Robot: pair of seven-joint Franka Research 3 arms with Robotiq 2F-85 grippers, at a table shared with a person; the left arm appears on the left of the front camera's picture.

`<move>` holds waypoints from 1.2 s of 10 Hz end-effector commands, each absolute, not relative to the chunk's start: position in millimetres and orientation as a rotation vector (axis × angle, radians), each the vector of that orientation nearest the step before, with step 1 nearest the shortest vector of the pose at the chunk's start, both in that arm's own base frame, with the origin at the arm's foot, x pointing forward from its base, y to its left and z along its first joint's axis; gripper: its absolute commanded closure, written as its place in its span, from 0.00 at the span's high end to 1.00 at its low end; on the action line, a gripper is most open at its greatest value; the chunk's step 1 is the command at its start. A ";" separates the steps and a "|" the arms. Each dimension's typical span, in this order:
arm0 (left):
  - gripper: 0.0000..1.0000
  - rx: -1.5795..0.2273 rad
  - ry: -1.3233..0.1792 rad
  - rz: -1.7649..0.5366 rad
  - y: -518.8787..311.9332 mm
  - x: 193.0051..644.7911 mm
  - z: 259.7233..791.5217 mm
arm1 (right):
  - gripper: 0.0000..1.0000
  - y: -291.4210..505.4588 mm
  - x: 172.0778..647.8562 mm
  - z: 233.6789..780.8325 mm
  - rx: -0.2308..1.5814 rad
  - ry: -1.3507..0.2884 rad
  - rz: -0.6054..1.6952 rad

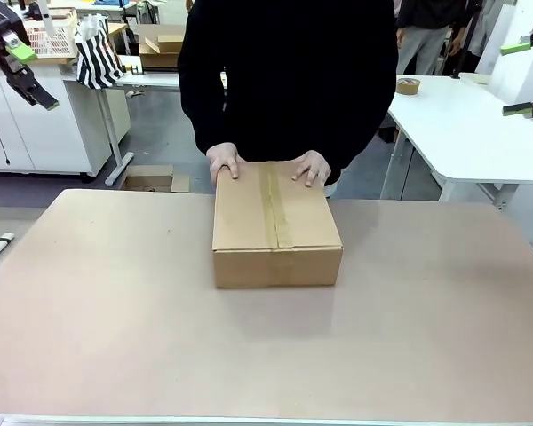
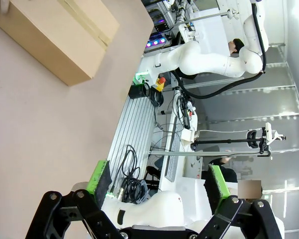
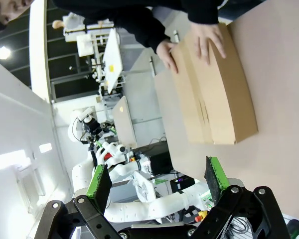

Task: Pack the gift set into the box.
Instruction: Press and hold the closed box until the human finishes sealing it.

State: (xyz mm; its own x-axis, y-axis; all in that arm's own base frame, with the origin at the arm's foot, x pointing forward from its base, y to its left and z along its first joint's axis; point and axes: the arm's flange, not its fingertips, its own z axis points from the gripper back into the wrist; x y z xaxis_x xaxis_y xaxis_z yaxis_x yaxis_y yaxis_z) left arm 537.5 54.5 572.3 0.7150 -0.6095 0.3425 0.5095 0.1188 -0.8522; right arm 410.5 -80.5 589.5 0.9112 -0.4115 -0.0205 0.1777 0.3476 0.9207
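Note:
The box [image 1: 275,222] lies in the middle of the tan table [image 1: 115,337], its flaps folded shut with a tape strip along the top seam. A person in black stands at the far side and rests both hands [image 1: 224,162] on its far edge. The gift set is hidden. My left gripper [image 1: 35,78] hangs open, high at the far left, well away from the box [image 2: 55,35]. My right gripper [image 1: 515,78] hangs open, high at the far right. In the wrist views the left gripper [image 2: 158,179] and the right gripper [image 3: 156,180] hold nothing, and the box [image 3: 212,94] lies far beyond.
A white table [image 1: 480,133] with a tape roll [image 1: 408,85] stands at the back right. A striped bag [image 1: 98,53] and a white grid basket [image 1: 53,40] sit at the back left. A small open carton [image 1: 151,180] lies on the floor.

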 end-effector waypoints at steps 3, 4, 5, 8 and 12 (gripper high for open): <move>1.00 -1.187 0.101 -0.826 56.8 536.7 576.1 | 1.00 -79.1 408.9 588.0 1.135 -0.236 -0.392; 1.00 -1.187 0.101 -0.826 56.8 536.7 576.1 | 1.00 -79.1 408.9 588.0 1.135 -0.236 -0.392; 1.00 -1.187 0.101 -0.826 56.8 536.7 576.1 | 1.00 -79.1 408.9 588.0 1.135 -0.236 -0.392; 1.00 -1.187 0.101 -0.826 56.8 536.7 576.1 | 1.00 -79.1 408.9 588.0 1.135 -0.236 -0.392; 1.00 -1.081 0.018 -0.925 30.7 544.4 597.2 | 1.00 -61.1 411.3 609.4 1.169 -0.356 -0.177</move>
